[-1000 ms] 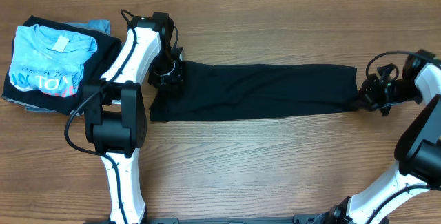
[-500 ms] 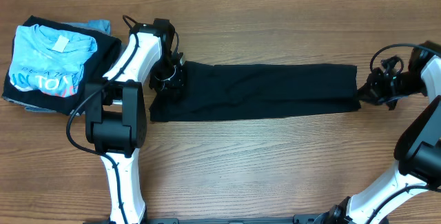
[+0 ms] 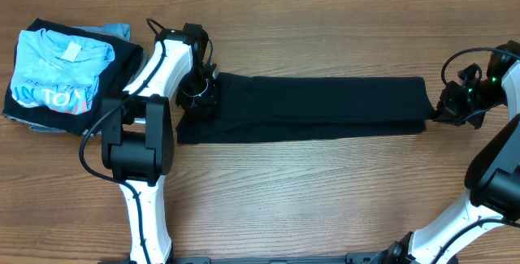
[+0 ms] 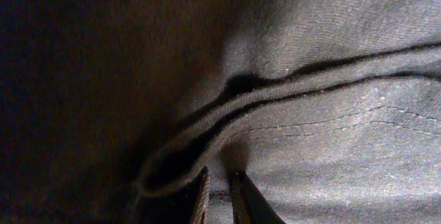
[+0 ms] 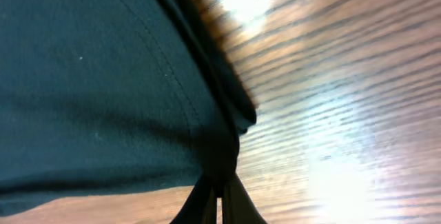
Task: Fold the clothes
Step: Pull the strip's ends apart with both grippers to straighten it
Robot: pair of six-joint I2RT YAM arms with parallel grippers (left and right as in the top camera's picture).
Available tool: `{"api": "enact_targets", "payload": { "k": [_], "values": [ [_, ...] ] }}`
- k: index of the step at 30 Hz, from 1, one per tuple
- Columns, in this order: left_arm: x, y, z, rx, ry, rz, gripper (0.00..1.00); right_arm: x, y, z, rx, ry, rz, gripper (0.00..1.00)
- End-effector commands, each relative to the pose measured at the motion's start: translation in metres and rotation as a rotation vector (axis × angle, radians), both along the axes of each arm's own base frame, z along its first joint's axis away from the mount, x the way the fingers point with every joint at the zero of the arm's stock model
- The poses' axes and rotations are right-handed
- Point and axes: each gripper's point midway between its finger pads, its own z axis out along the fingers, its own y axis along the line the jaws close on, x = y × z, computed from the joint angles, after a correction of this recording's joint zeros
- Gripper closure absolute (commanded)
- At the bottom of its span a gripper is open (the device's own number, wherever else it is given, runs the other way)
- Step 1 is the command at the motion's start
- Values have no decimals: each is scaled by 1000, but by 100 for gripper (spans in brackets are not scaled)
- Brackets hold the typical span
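Left fingers (image 4: 200, 200) are slightly open on my black T-shirt (image 3: 309, 108) and right fingers pinch it. It lies as one long flat band.

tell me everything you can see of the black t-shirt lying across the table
The black T-shirt is plain, of soft thin fabric with stitched hems. It is folded into a long narrow band and lies flat across the wooden table. The left gripper is slightly open at a folded edge at its left end. The right gripper pinches its right corner, where the cloth bunches to a point.
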Motion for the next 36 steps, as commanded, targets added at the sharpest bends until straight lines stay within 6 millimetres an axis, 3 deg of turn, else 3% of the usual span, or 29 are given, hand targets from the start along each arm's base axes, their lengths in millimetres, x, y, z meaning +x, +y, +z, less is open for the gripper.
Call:
{"api": "enact_targets", "payload": {
  "k": [1, 13, 14, 15, 16, 20, 22, 23, 27, 31, 36],
  "values": [
    [-5, 12, -4, 64, 7, -5, 84, -8, -9, -13, -43, 27, 1, 96],
    [-3, 12, -4, 62, -1, -5, 85, -6, 2, -51, -63, -10, 26, 94],
    [-3, 12, -4, 62, 0, -5, 85, -5, 3, -51, -64, -12, 30, 87],
    [-3, 12, -4, 62, 0, -5, 85, -4, 3, -51, -64, -12, 31, 64],
    [-3, 12, -4, 62, 0, -5, 85, -5, 3, -49, -64, -10, 31, 50],
    [-3, 12, -4, 62, 0, -5, 85, 8, -16, -32, -87, -54, -2, 44],
    [-3, 12, -4, 62, 0, -5, 83, 15, -28, -28, -108, -91, -18, 27],
    [-3, 12, -4, 62, -1, -5, 82, 20, -31, -28, -120, -112, -18, 25],
    [-4, 12, -4, 63, 3, -6, 80, 37, -25, -30, -68, -189, -16, 25],
    [-4, 12, -4, 63, 4, -6, 79, 32, -21, -47, -37, -144, -18, 28],
    [-4, 12, -4, 63, 3, -6, 79, 20, -1, -63, 65, -89, -76, 34]
  ]
}}
